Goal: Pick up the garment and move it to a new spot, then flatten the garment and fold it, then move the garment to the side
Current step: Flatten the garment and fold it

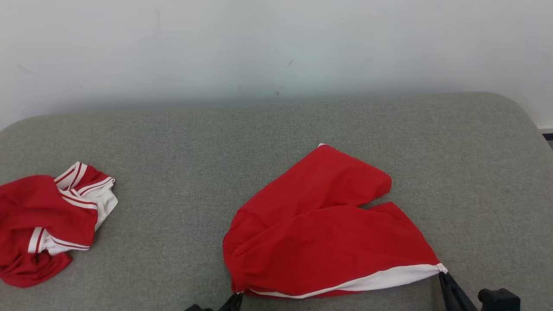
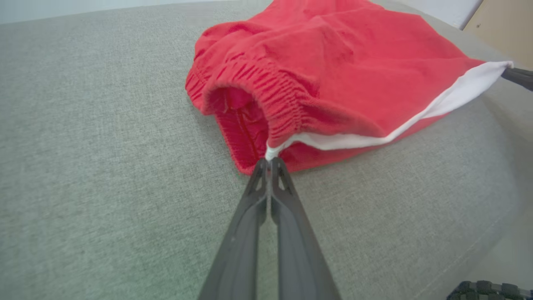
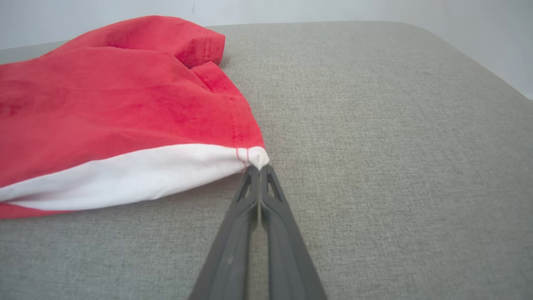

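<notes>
No lettering, label, brand, number or sign can be read on the red fabric shorts with white side stripe (image 1: pixel 319 233) or the grey woven cushion (image 1: pixel 181 142).

Open grey padded surface (image 1: pixel 181 142) lies between the red shorts (image 1: pixel 319 224) and a crumpled red-and-white garment (image 1: pixel 47 216) at left; the wall (image 1: pixel 276 43) closes the far side.

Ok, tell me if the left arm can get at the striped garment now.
Probably not yet: the left gripper is shut on the red shorts. The grey cushion toward the striped garment looks bare, so after letting go the way seems free.
</notes>
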